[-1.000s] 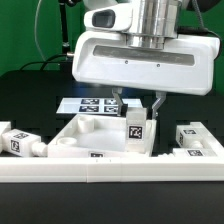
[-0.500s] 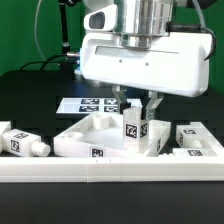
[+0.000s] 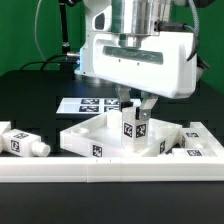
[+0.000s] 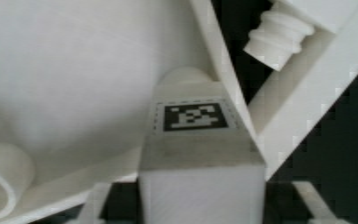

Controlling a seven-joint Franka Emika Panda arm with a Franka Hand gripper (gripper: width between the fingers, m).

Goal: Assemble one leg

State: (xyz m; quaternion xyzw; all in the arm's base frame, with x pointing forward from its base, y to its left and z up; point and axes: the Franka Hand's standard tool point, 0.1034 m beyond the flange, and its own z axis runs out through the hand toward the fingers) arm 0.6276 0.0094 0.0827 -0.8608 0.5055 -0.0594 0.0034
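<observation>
My gripper [image 3: 137, 110] is shut on the leg [image 3: 135, 128], a small white post with a black-and-white tag facing the camera. I hold the leg upright at a corner of the large white tray-like piece [image 3: 95, 135], and its lower end is inside the raised rim. In the wrist view the leg [image 4: 197, 130] fills the middle, with my gripper [image 4: 202, 205] closed on its sides and the tray-like piece [image 4: 69, 80] beside it. Whether the leg's lower end is seated is hidden.
A second leg [image 3: 20, 143] lies at the exterior view's left and another [image 3: 195, 142] at its right, also in the wrist view [image 4: 279, 35]. The marker board [image 3: 88, 104] lies behind. A long white rail [image 3: 110, 172] runs across the front.
My gripper has turned about its vertical axis with the leg in it. The tray-like piece has swung round with it, shifting toward the exterior view's right.
</observation>
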